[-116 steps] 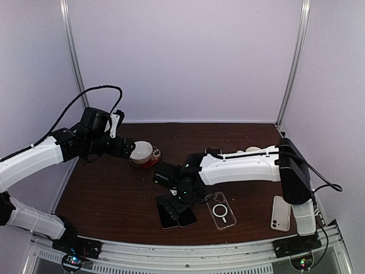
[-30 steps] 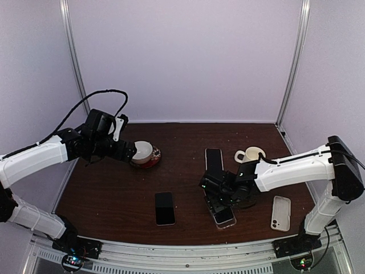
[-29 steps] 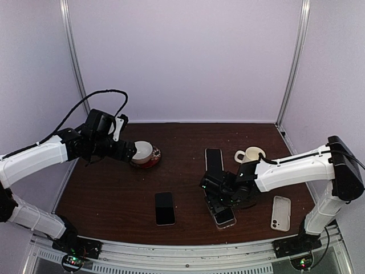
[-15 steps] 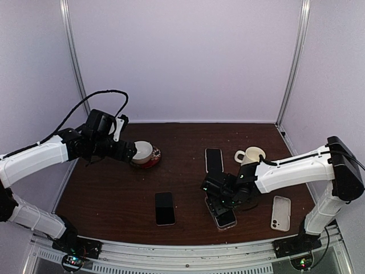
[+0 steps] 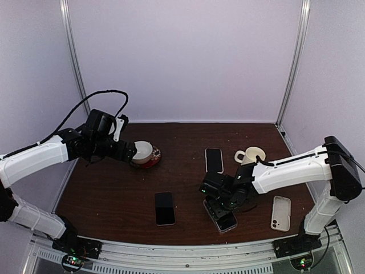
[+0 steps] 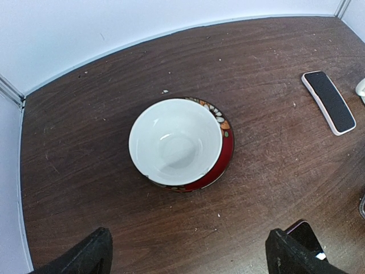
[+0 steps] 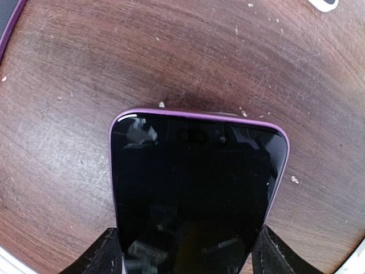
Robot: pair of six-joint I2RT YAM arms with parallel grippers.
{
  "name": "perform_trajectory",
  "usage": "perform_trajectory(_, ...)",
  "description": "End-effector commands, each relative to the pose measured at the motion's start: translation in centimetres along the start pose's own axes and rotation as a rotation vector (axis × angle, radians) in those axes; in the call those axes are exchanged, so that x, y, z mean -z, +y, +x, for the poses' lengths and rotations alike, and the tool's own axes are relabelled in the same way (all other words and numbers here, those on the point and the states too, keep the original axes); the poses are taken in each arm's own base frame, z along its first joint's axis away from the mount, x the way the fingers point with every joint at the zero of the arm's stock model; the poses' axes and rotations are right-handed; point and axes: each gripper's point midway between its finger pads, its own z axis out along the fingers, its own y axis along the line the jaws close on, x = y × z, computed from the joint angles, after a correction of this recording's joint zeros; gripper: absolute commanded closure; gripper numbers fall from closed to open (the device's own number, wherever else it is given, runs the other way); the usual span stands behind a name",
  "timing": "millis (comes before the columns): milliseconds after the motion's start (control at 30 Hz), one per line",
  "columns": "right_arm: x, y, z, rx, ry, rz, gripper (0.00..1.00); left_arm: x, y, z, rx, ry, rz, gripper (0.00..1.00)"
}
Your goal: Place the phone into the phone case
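Moved from mid-counter [image 5: 114, 194] rightward: purple-edged phone [image 7: 197, 188], clamped between the fingers of my right pincer [image 5: 220, 198], now over the clear phone case [image 5: 223, 218]; seating cannot be told. Left pincer [image 6: 188, 254] spread wide above bowl [image 6: 175, 142].

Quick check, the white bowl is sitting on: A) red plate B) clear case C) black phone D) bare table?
A: in the left wrist view the bowl rests on a red plate, whose rim shows around the bowl's right and near side.
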Motion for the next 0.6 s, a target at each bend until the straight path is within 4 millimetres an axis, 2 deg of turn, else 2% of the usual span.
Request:
perform_trajectory(0,2.2,0.5,-1.7,0.03,-0.049,-0.018,0.58,0.2,0.2,-1.6,-0.001,-0.043,-0.004,0.02)
perform_trajectory(233,3.1,0.6,-2.0,0.047,-0.065,-0.039,0.59,0.2,0.1,-1.7,-0.001,-0.042,-0.003,0.02)
perform_trajectory(567,0.7,1.1,-0.6,0.032,-0.022,-0.049,0.6,0.2,0.1,-1.7,-0.001,-0.042,-0.003,0.02)
